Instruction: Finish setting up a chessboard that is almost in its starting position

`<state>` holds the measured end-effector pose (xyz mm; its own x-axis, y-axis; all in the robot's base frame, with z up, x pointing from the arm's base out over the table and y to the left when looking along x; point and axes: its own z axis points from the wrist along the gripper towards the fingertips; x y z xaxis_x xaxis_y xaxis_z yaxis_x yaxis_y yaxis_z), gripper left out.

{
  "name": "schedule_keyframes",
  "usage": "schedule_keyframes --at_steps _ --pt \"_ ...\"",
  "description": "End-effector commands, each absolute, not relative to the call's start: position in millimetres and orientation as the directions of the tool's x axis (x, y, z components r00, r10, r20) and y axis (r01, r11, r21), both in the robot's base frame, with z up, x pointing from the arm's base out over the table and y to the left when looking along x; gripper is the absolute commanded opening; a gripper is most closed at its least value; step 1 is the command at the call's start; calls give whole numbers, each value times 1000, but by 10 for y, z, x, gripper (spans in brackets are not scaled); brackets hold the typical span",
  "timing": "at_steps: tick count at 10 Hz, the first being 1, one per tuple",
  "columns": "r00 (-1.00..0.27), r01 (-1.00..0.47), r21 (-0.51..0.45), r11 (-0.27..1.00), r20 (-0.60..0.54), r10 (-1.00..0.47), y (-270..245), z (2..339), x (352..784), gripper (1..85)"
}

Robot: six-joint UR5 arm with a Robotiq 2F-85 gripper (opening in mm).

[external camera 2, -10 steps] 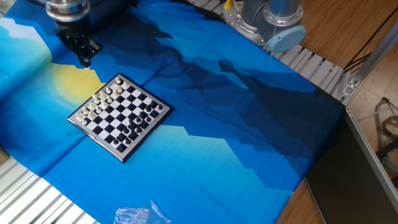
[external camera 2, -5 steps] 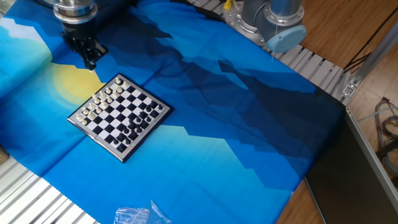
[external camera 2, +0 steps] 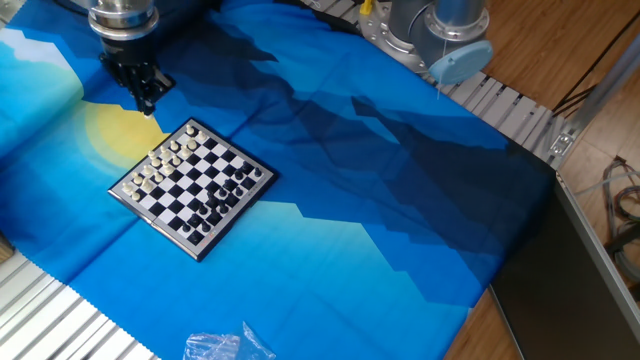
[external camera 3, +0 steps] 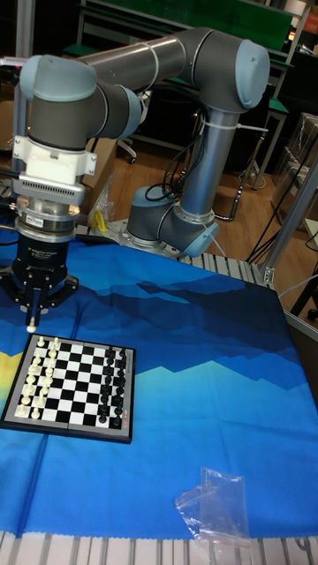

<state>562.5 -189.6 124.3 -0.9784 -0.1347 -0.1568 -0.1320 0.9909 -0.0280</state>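
The chessboard [external camera 2: 192, 186] [external camera 3: 71, 388] lies flat on the blue cloth, a small black-and-white checked square with a dark rim. Cream pieces [external camera 3: 35, 380] line its left side in the tall fixed view and black pieces [external camera 3: 113, 387] its right side. My gripper [external camera 2: 148, 100] [external camera 3: 33, 323] hangs pointing down just beyond the board's far cream-side corner, a little above the cloth. Its fingers are close together, and a tiny pale piece shows at their tips. A few cream squares near that corner are hard to make out.
The blue and yellow cloth [external camera 2: 380, 200] covers the table. A crumpled clear plastic bag [external camera 2: 225, 347] [external camera 3: 216, 503] lies near the front edge. The arm's base [external camera 2: 430, 30] [external camera 3: 168, 221] stands at the back. Ribbed aluminium edge [external camera 2: 510, 110] runs along the right.
The gripper shifted slightly to the right, toward the board's far corner, between one second ago and half a second ago. Since then it has held nearly still. The board is unchanged.
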Motion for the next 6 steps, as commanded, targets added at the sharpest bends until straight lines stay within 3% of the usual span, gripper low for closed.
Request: schedule_keyframes --at_steps 1,6 --pt "-978 -118 5 993 -173 -116 -1821 1259 5652 77" --pt "-979 -88 6 996 -183 -86 -1767 1225 5474 57"
